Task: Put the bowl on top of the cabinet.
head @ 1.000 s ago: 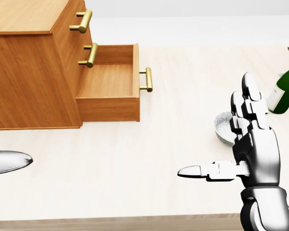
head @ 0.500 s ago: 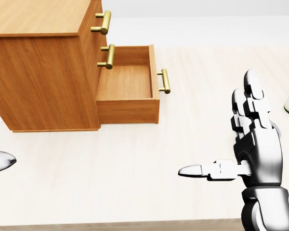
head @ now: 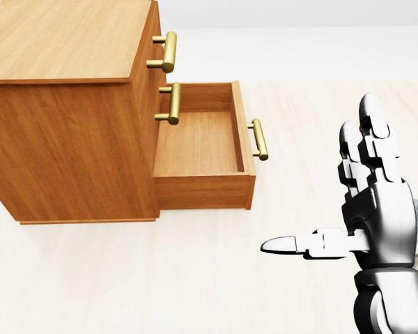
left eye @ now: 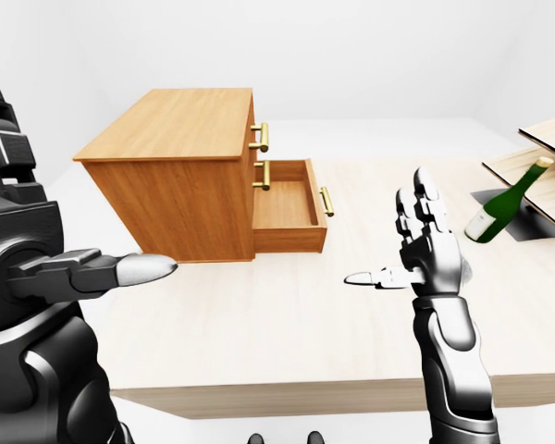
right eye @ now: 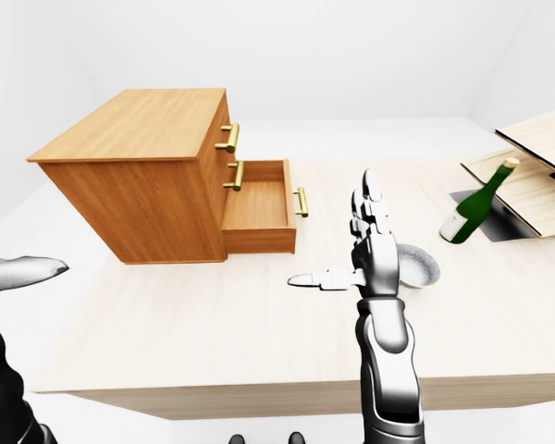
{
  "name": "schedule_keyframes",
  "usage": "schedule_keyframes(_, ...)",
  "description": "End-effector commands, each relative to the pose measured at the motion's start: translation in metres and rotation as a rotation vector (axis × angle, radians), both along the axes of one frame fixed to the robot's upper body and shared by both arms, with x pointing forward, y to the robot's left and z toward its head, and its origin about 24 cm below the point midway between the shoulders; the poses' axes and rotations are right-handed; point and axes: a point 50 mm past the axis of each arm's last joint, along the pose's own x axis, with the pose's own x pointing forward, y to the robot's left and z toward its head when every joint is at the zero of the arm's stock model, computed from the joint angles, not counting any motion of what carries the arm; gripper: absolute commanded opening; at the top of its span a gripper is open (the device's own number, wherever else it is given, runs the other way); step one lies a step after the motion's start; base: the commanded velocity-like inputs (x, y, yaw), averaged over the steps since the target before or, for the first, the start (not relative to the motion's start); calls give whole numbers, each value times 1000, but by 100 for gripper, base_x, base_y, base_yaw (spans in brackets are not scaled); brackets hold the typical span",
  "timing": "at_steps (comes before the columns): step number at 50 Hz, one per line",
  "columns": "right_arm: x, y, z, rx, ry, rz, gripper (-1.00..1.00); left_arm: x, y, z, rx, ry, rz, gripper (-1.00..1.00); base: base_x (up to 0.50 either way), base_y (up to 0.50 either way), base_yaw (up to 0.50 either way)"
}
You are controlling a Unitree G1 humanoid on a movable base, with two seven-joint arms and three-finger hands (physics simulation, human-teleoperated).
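Nearest, at the left edge of the left-eye view: left hand (left eye: pixel 28 250), empty, fingers up and thumb stuck out flat, gripping nothing. The right hand (head: pixel 380 223) has the same pose over the table (right eye: pixel 213 324), three fingers upright and thumb pointing to the view's left, palm unloaded, so both hands are released. The bowl (right eye: pixel 418 266) sits upright on the table just past the right hand, on its right side in the right-eye view and partly hidden by it. Whether hand and bowl touch, can't tell, but no fingers are round it. The head view only catches a grey sliver of it at the right edge. Further out and to the left is the cabinet (head: pixel 63 42): bottom drawer (head: pixel 198 142) pulled out and showing nothing inside, brass handles (head: pixel 168 50) on the shut ones above, top is flat wood with no bowl on it. Far right, a green bottle (right eye: pixel 476 213) leans by a dark mat (right eye: pixel 481 199) and a wooden panel (right eye: pixel 536 153), well apart from the bowl. Status by my read: nothing done, no grasp yet. Left to do: close on the bowl, lift, carry across to the left, set it on the cabinet top. The open drawer juts into that path, so go over it
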Motion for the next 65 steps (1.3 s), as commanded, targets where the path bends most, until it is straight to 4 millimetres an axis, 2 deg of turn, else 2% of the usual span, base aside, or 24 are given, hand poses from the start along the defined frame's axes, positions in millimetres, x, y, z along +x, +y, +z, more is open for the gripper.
schedule_keyframes(1,-1,0,3,10,-13,2,100,0,1,1,-2,-1,2,100,0,50,0)
schedule_keyframes(13,-2,0,5,29,-25,11,100,-1,0,0,-1,0,0,100,0,12,0)
schedule_keyframes(21,1,-1,4,17,-19,-9,100,0,1,0,0,-1,1,100,42,0,0)
schedule_keyframes(22,0,1,4,-1,-17,1,100,-12,2,12,-8,-84,-4,100,0,0,0)
schedule_keyframes(24,-1,1,5,-3,-22,1,100,-14,2,14,-15,-98,-9,100,0,0,0)
schedule_keyframes(45,-2,2,8,-12,-34,9,100,-18,5,19,-48,-119,-30,100,7,0,0)
schedule_keyframes(51,-1,3,6,-9,-27,7,100,-19,6,20,-52,-123,-33,100,-2,-36,0)
schedule_keyframes(58,-1,-2,18,-38,-75,-18,100,-19,7,21,-58,-128,-35,100,0,0,0)
schedule_keyframes(65,2,-7,21,-65,-82,-42,100,-19,8,21,-64,-126,-38,100,0,0,0)
